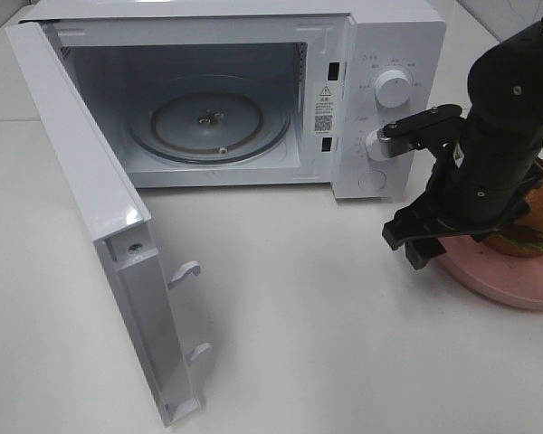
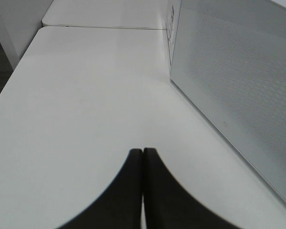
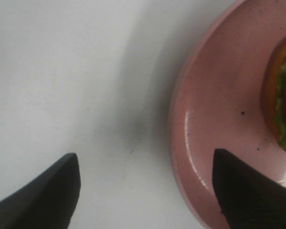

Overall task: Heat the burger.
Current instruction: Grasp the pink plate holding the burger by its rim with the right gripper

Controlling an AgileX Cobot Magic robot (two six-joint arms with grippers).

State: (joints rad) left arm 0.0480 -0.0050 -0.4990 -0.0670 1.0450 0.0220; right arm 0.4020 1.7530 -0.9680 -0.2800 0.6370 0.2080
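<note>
The burger (image 1: 528, 237) lies on a pink plate (image 1: 489, 278) at the right, to the right of the microwave, mostly hidden behind my right arm. In the right wrist view only the burger's edge (image 3: 282, 95), with bun and green lettuce, shows on the plate (image 3: 214, 119). My right gripper (image 1: 407, 244) (image 3: 144, 157) is open and low over the plate's left rim, one finger above the table and the other above the plate, holding nothing. My left gripper (image 2: 143, 153) is shut and empty over bare table beside the microwave's open door.
The white microwave (image 1: 380, 54) stands at the back with its door (image 1: 90, 208) swung wide open to the left and a glass turntable (image 1: 208, 122) inside. Its perforated outer door face is close to my left gripper.
</note>
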